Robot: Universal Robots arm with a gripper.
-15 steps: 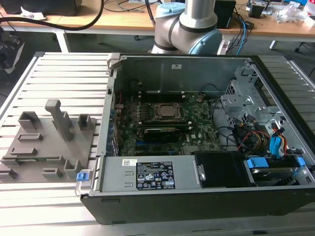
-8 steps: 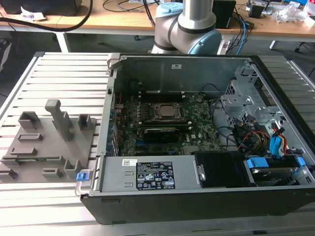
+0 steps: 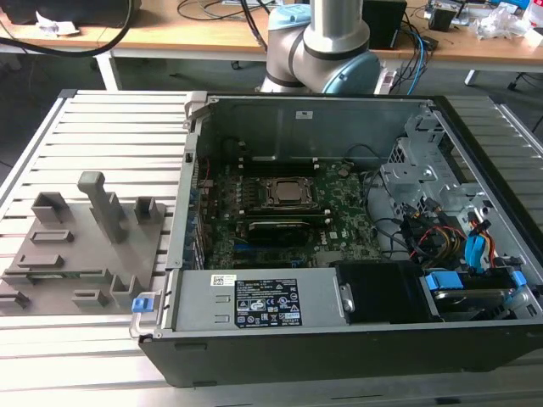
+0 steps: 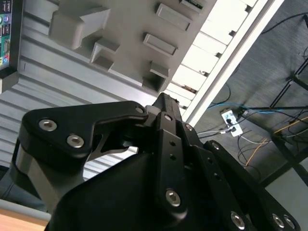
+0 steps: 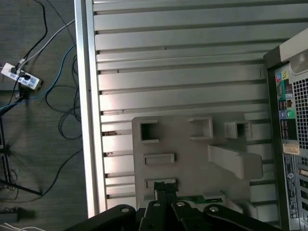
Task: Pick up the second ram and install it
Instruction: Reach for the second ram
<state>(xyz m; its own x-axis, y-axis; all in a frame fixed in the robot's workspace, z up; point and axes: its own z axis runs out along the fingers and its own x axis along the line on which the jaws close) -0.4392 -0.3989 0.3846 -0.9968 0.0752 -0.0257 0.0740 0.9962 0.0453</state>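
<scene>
Fingers (image 5: 165,186) closed together above grey tray (image 5: 192,166) holding second ram (image 5: 204,198), slatted aluminium table (image 5: 178,77), cable-strewn dark floor (image 5: 38,154)

Arm (image 3: 337,24) in the exterior view: silver-grey round tube w/ pale-blue caps on fat, rounded joints. Gripper (image 4: 162,103) in the second wrist view is mostly matte black w/ some bare silver-grey metal, built from flat rounded link plates & one long centre bar, w/ silver hex-socket screws at the pivots. In the first wrist view the gripper (image 5: 165,186) has the same black links & small silver screw heads.
</scene>
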